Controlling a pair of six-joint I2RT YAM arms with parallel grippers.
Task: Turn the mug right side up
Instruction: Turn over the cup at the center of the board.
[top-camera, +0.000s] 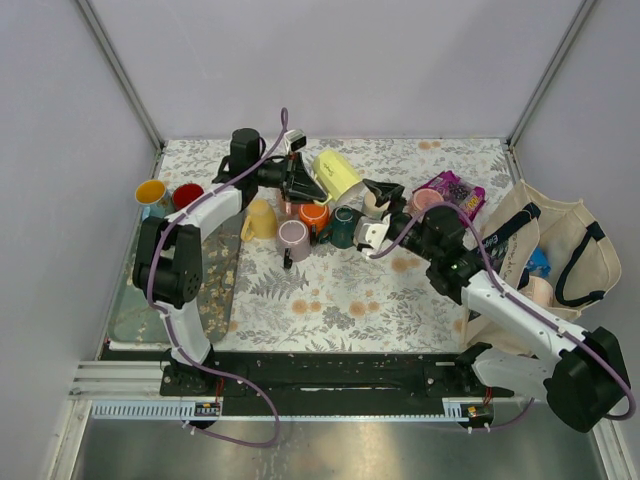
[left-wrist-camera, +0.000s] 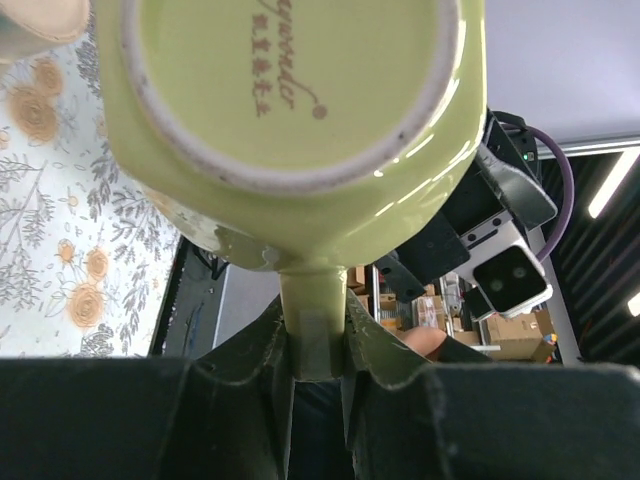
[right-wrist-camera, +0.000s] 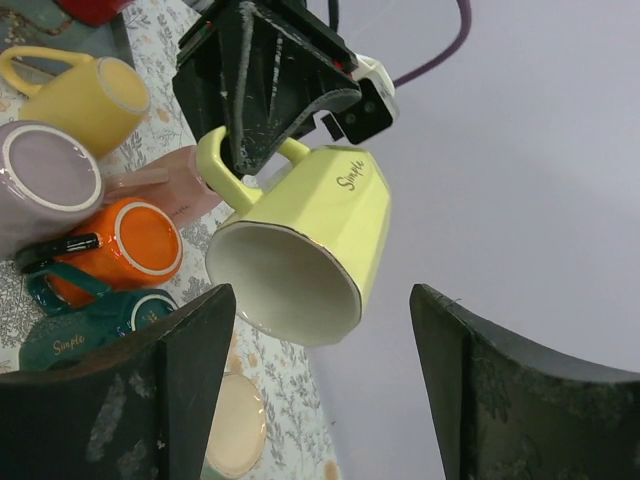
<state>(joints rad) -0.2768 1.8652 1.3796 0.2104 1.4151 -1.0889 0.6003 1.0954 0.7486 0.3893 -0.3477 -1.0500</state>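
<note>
My left gripper (top-camera: 300, 182) is shut on the handle (left-wrist-camera: 314, 325) of a lime-green mug (top-camera: 337, 176) and holds it in the air above the mug cluster, tilted, mouth toward the right arm. The left wrist view shows its base (left-wrist-camera: 285, 85). The right wrist view shows its open mouth (right-wrist-camera: 285, 285) and the left fingers (right-wrist-camera: 262, 90) on the handle. My right gripper (top-camera: 372, 215) is open and empty, its jaws spread wide around the mug's open end, not touching it.
Below lie an upside-down lilac mug (top-camera: 293, 239), an orange mug (top-camera: 313, 216), a dark green mug (top-camera: 342, 228), a yellow mug (top-camera: 258, 220) and a pink mug (top-camera: 426, 201). A canvas bag (top-camera: 545, 245) sits at the right edge.
</note>
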